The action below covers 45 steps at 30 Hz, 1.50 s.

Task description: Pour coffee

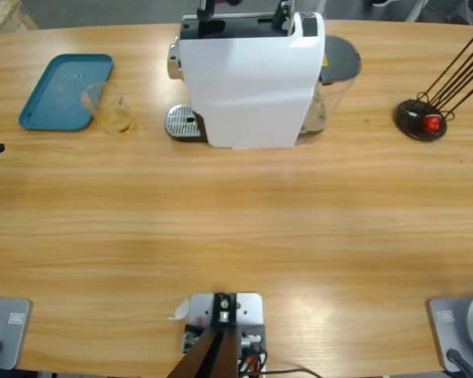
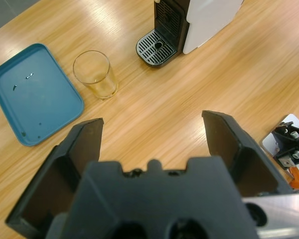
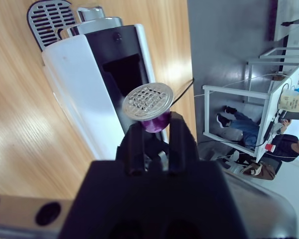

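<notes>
right gripper (image 3: 150, 130) is pinching a purple capsule (image 3: 150, 105), foil lid up, right over the white coffee machine (image 1: 248, 87). left gripper (image 2: 152, 130) hangs spread wide with nothing in it. clear tumbler (image 1: 107, 108) sits at 9 o'clock of the machine's drip tray (image 1: 181, 122), just beside the teal tray (image 1: 59, 90). no coffee showing in it.

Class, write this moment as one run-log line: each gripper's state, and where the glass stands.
left gripper: open, empty | right gripper: shut on purple capsule above coffee machine | glass: empty, beside blue tray, off drip grate
</notes>
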{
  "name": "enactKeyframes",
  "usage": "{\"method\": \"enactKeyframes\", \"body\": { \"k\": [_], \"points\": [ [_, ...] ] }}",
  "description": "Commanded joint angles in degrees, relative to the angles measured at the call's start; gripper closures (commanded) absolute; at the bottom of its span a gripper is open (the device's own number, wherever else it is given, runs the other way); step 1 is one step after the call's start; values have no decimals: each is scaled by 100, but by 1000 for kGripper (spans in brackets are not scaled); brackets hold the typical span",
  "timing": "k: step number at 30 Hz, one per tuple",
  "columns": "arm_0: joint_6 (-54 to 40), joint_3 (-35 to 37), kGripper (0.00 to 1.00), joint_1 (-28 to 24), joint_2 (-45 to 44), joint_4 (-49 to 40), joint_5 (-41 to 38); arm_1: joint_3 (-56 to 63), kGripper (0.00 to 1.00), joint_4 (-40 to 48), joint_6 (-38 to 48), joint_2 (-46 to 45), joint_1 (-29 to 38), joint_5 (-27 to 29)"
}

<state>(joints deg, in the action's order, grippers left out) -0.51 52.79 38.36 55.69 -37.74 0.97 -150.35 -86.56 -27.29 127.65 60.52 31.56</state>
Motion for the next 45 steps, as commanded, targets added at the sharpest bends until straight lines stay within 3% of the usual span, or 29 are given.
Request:
{"method": "enactKeyframes", "body": {
  "k": [1, 12, 23, 45],
  "points": [
    [51, -181, 142, 93, -129, 21, -62, -676, 1000, -537, 43, 603, -58, -19],
    [63, -194, 142, 123, -183, 3, -62, -1056, 1000, -537, 22, 754, -58, 101],
    [68, -208, 142, 146, -188, 12, -55, -1796, 1000, -511, 22, 893, -63, 720],
    [59, -260, 142, 146, -137, 125, -53, -1902, 986, -356, -4, 867, 12, 87]
  ]
}}
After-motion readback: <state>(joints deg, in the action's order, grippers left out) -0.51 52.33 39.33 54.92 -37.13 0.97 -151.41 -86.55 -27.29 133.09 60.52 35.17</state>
